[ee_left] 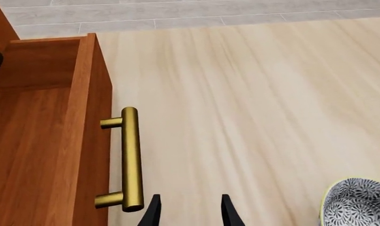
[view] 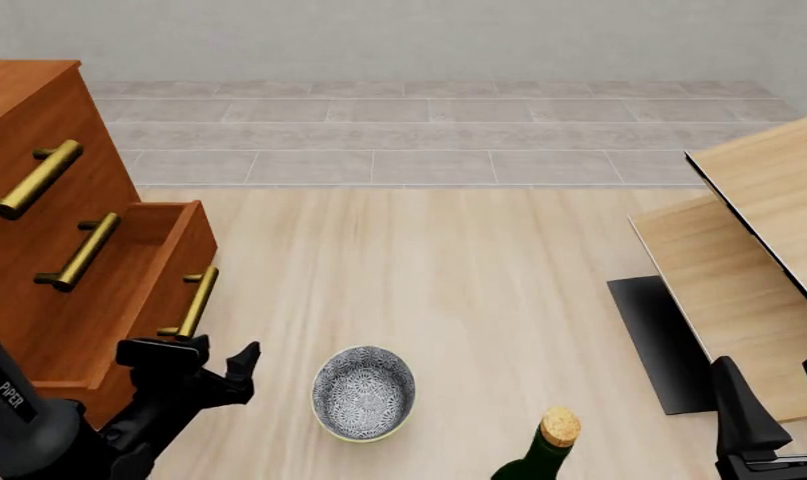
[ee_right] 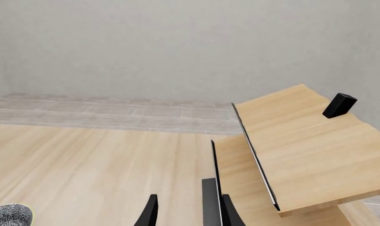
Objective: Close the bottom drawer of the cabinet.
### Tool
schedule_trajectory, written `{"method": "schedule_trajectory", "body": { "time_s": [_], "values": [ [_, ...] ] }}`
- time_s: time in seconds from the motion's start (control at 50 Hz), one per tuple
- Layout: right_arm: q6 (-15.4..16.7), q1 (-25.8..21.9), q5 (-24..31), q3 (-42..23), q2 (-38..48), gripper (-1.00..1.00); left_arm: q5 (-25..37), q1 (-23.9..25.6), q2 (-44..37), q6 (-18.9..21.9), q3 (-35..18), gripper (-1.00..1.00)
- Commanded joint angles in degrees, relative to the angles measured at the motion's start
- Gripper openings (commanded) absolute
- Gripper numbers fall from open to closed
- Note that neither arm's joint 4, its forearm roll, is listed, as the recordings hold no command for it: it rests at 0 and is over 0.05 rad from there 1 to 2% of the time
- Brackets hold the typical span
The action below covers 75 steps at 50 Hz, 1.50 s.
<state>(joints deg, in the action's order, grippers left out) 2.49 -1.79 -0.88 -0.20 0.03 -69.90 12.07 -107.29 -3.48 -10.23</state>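
While standing at the table's [view: 510,260] far left edge, the cabinet [view: 30,120] with its bottom drawer [view: 176,250] pulled out over the pale wood, brass handle [view: 196,300] facing right. Wide bare tabletop to the right of the drawer front, running back to the grey tiled strip. Pale boards [view: 737,290] stacked and tilted at the right edge, a dark mat [view: 657,340] under them. Near the front edge, a patterned bowl [view: 363,392], then a green bottle with a cork [view: 550,440] to its right. Left gripper [view: 210,365] just in front of the handle's near end, not touching, fingers apart in the left wrist view [ee_left: 188,212]. Right gripper [ee_right: 186,212] low by the boards, fingers apart, nothing between
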Motion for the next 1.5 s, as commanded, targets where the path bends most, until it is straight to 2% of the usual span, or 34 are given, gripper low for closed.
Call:
{"method": "schedule_trajectory", "body": {
  "time_s": [0.02,0.46,1.5],
  "values": [
    [0.12,-0.01,-0.15,0.08,0.0,1.0,0.0,-3.8,-4.12,2.02,-2.28,1.0],
    [0.08,-0.02,-0.04,-0.03,-0.01,1.0,0.0,-9.29,-4.8,2.52,-2.58,1.0],
    [0.61,0.0,-0.29,-0.08,-0.01,1.0,0.0,-14.37,-4.31,4.27,-2.57,1.0]
  ]
}}
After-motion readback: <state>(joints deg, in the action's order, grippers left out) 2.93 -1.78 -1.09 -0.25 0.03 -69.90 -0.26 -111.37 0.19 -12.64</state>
